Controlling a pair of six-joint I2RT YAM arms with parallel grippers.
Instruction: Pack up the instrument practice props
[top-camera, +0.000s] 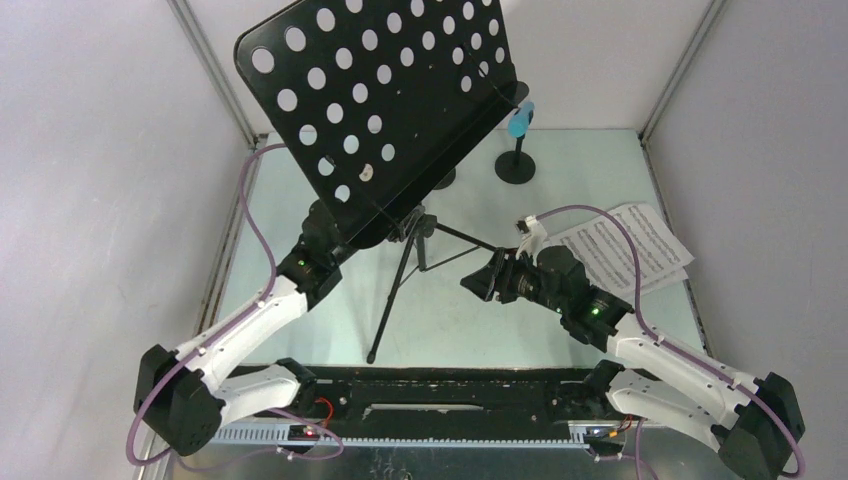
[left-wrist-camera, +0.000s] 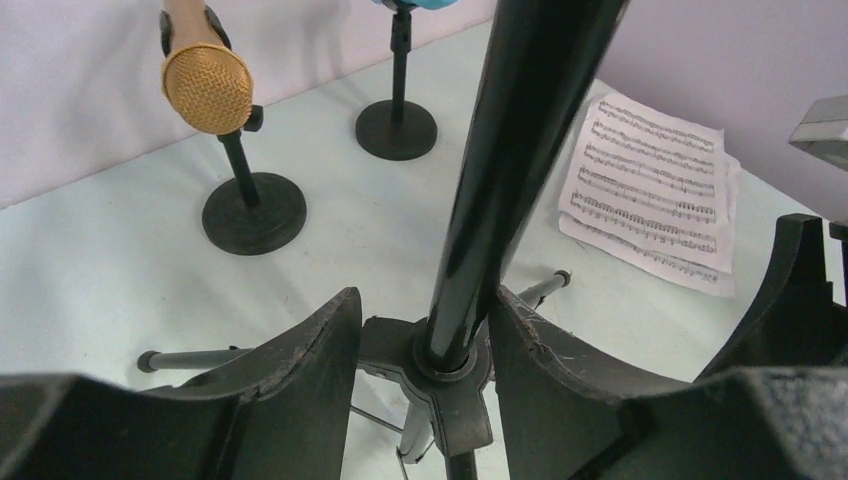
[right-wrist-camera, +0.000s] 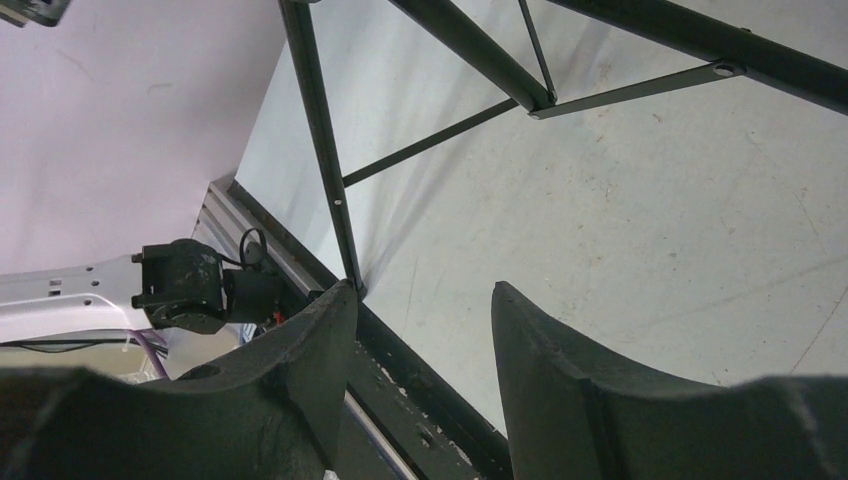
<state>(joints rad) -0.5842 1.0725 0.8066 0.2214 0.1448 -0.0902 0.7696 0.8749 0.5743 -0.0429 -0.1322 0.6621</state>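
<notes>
Altogether 2 microphones (left-wrist-camera: 205, 85) (top-camera: 519, 122), 1 rack (top-camera: 425, 150)

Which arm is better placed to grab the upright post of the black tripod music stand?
Left. The left gripper straddles the black upright post just above the tripod hub, fingers open. The right gripper is open over the pale table, near only a thin black leg.

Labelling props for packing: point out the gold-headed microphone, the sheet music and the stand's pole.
gold-headed microphone (left-wrist-camera: 207, 88), left wrist view, mesh head.
sheet music (left-wrist-camera: 650, 187), left wrist view, top page.
stand's pole (left-wrist-camera: 510, 170), left wrist view, mid shaft.
</notes>
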